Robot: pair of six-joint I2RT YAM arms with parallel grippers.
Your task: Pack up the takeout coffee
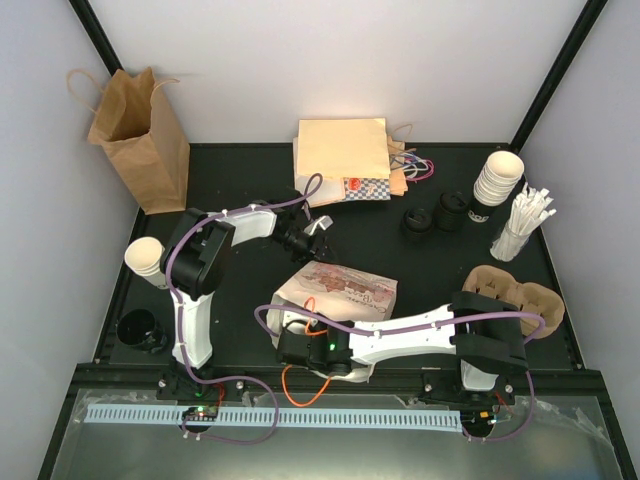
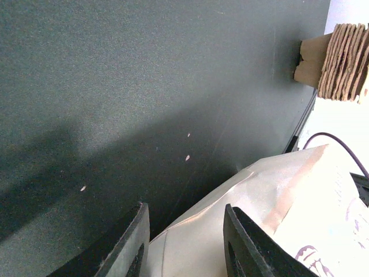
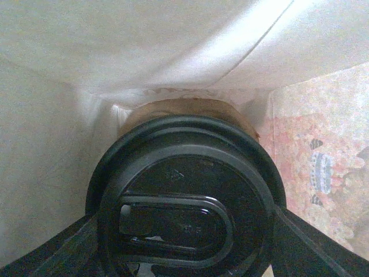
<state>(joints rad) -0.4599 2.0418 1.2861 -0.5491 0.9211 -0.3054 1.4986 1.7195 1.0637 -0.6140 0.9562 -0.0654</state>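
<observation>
Takeout coffee, round black lid on, tucked inside white bag

This is a robot test lab dressed up like a coffee shop. Plain white walls stand round a black table. Near the white bag, a left robot arm and a right robot arm are bolted down. Behind the white bag are a brown bag, stacked cups and straws.

Black-lidded takeout coffee between fingers, inside white bag
</observation>
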